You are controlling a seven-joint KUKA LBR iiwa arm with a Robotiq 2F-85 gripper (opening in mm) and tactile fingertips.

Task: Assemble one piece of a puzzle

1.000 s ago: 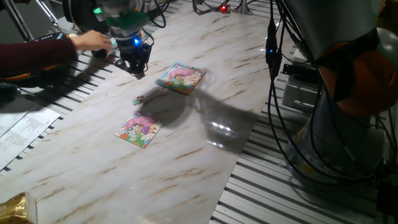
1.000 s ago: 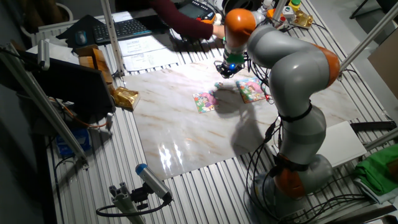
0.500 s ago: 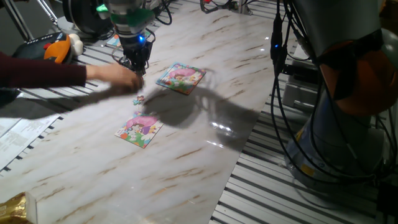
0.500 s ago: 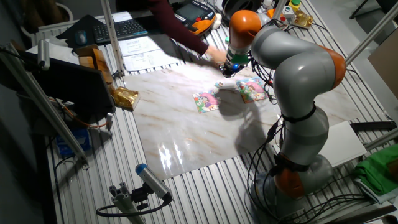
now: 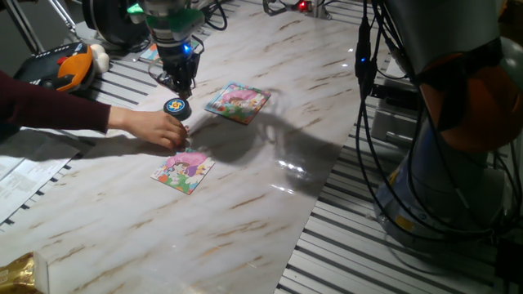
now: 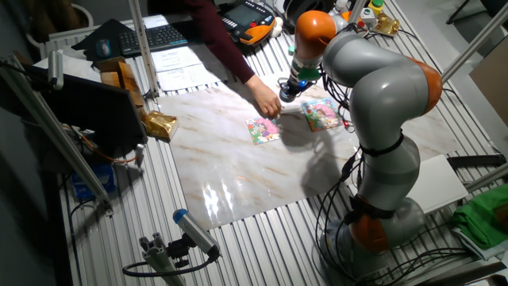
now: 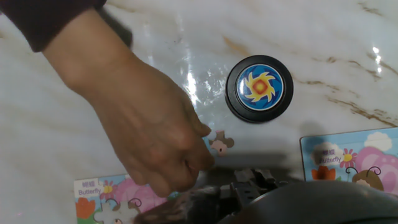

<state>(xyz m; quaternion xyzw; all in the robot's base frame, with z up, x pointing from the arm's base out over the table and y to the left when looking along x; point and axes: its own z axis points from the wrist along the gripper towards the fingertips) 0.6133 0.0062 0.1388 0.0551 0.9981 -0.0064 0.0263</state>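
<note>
The piece (image 7: 219, 142) is tiny and pinkish and lies on the marble table at the fingertips of a person's hand (image 7: 143, 124). In the fixed views that hand (image 5: 163, 129) (image 6: 268, 103) covers it. My gripper (image 5: 181, 88) (image 6: 287, 89) hangs above the table just behind a black round disc (image 5: 175, 106) (image 7: 259, 88). Its fingers (image 7: 255, 182) look shut together and hold nothing. One puzzle board (image 5: 183, 170) (image 6: 263, 129) (image 7: 102, 198) lies in front of the hand. A second board (image 5: 238, 102) (image 6: 321, 114) (image 7: 348, 158) lies to the right.
The person's arm in a dark red sleeve (image 5: 49, 110) reaches in from the left. An orange handset (image 5: 69, 69) lies on the slatted surface (image 5: 114, 77) at the left. My arm's base and cables (image 5: 425, 122) stand at the right table edge.
The person's hand has moved down onto the loose piece. The black disc now lies uncovered below my gripper. My gripper has hardly moved in the last half second.
</note>
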